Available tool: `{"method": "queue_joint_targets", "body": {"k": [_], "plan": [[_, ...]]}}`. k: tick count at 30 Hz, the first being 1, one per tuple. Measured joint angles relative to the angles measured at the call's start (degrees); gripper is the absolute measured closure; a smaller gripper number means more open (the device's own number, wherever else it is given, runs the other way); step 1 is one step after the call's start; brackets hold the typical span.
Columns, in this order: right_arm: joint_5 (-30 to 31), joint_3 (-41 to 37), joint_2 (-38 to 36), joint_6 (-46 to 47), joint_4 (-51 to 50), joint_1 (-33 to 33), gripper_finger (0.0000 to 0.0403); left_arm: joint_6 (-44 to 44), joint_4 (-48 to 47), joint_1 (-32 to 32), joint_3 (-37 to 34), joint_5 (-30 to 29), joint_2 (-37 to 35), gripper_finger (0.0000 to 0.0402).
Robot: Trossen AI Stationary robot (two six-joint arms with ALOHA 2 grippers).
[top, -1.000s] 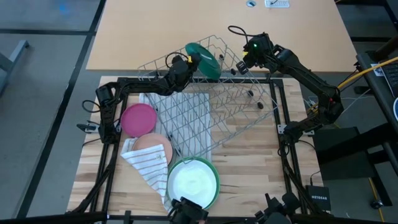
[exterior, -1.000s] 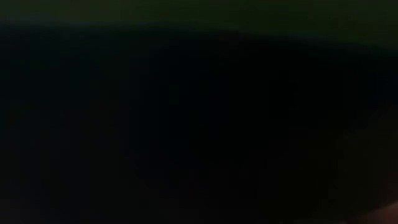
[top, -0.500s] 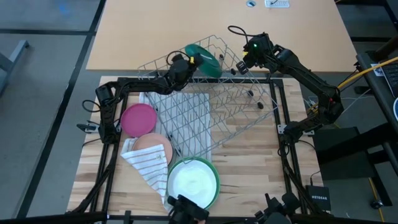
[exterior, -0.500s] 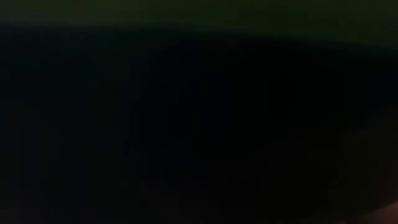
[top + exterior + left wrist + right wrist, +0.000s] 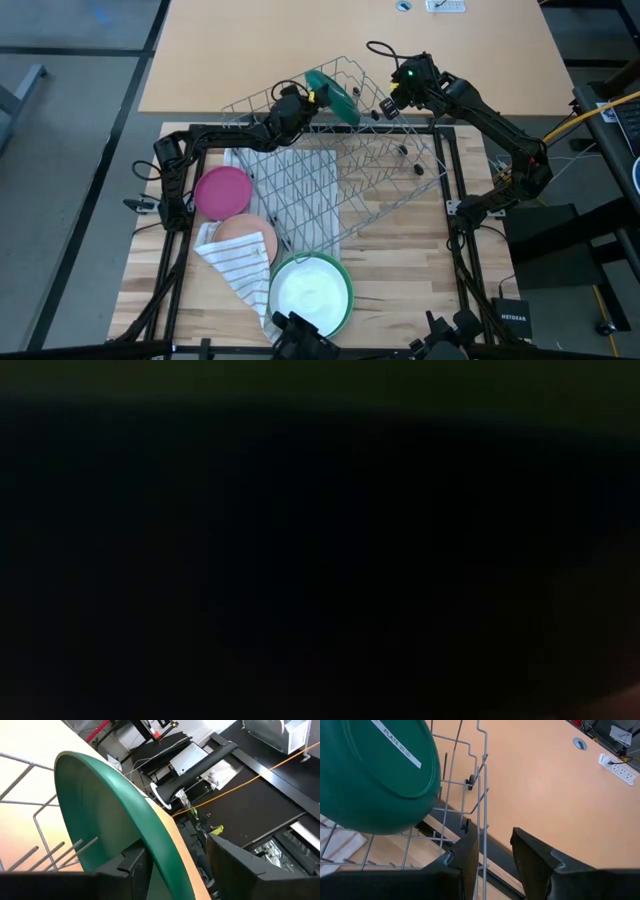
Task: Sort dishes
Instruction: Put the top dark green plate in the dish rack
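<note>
The green plate (image 5: 332, 90) stood on edge in the rack (image 5: 330, 160) at the worktop's far side. The left tool (image 5: 306, 98) straddled its rim, fingers parted. The right tool (image 5: 385, 104) gaped empty above the rack's edge.

The dark green plate (image 5: 333, 84) stands on edge, tilted, among the wires at the far end of the wire rack (image 5: 330, 160); a white label strip with print runs across its underside. The magenta plate (image 5: 222, 191) lies flat on the table (image 5: 400, 260), and the peach-pink plate (image 5: 245, 236) lies just beside it, partly covered by the striped cloth (image 5: 235, 265). The light green bowl (image 5: 310, 293), white inside, sits upright at the table's near edge.
</note>
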Motion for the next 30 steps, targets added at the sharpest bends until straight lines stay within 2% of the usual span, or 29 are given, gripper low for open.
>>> {"method": "queue_joint_targets", "body": {"k": [5, 14, 22, 30], "plan": [[-0.7, 0.0, 0.0, 0.0, 0.0, 0.0, 0.0281, 0.8, 0.5, 0.8, 0.0, 3.0, 0.0, 0.0213], [-5.5, -0.2, 0.0, 0.0, -0.1, 0.0, 0.0281, 0.6, 2.2, 2.8, 0.0, 15.3, 0.0, 0.0185], [-5.5, -0.2, 0.0, -0.3, -0.1, 0.0, 0.0281, 4.2, 1.5, 3.8, 0.0, 26.2, 0.0, 0.0184], [-5.5, -0.2, 0.0, -0.5, -0.7, 0.0, 0.0281, 7.3, -5.7, 4.7, 0.0, 32.0, 0.0, 0.0185]]}}
